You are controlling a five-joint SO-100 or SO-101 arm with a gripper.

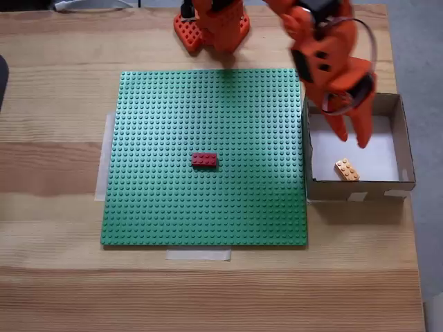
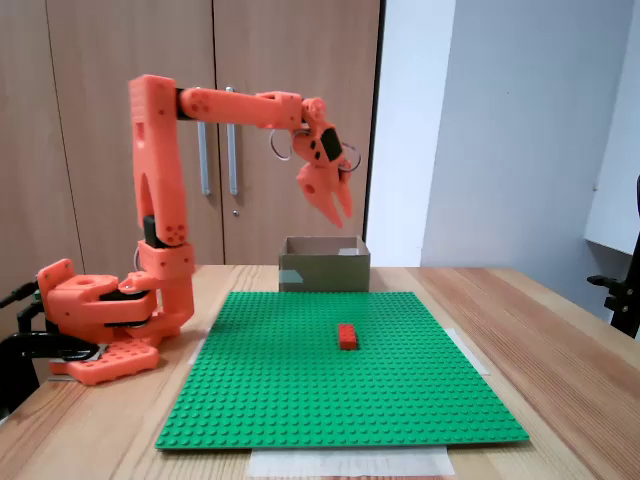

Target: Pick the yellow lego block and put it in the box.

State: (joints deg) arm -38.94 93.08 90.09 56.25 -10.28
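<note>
The yellow lego block (image 1: 347,169) lies flat on the white floor of the box (image 1: 360,187), near its front wall. My orange gripper (image 1: 353,140) hangs over the box's middle with its fingers a little apart and nothing between them. From the side, in the other fixed view, the gripper (image 2: 340,220) sits well above the box (image 2: 322,265), clear of its rim, and the box walls hide the block.
A red brick (image 1: 204,160) sits near the middle of the green studded baseplate (image 1: 173,207), also seen from the side (image 2: 347,336). The arm's base (image 1: 211,28) stands at the table's far edge. Cabinet doors (image 2: 220,120) rise behind the table.
</note>
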